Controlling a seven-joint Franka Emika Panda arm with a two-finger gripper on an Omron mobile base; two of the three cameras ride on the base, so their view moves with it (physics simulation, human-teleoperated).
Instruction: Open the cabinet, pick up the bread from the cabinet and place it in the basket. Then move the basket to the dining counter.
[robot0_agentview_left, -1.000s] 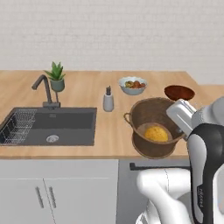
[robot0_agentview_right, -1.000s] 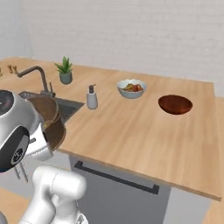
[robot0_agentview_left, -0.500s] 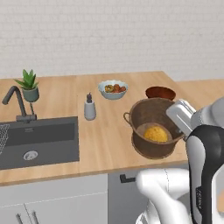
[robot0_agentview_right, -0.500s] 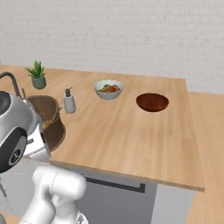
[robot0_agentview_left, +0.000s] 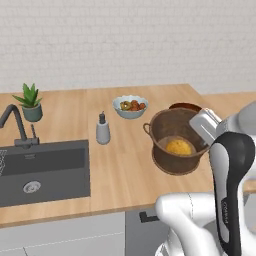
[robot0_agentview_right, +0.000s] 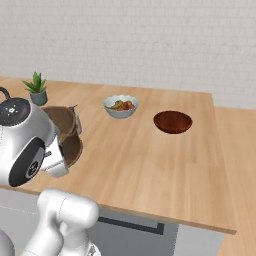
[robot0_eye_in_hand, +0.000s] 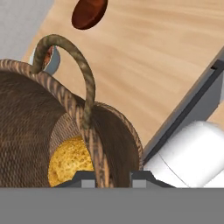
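Basket (robot0_agentview_left: 176, 144) with bread (robot0_agentview_left: 179, 147), rim in gripper (robot0_eye_in_hand: 113, 176), above dining counter (robot0_agentview_left: 125, 165).

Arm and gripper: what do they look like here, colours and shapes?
Glossy white rounded arm links with dark grey to black joint bands. One round dark joint cap carries small white dots. The gripper body is a white boxy block; its two small fingertips are dark with lighter grey pads.

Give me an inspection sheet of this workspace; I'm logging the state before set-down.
Surface: dining counter, wooden, with sink and tap.
Job's things: bread lies inside basket.
Clutter: fruit bowl, soap bottle, potted plant, dark brown bowl.
End effector: fingers straddle the basket's rim below a loop handle.
Cables: nothing seen.
Surroundings: white brick wall.
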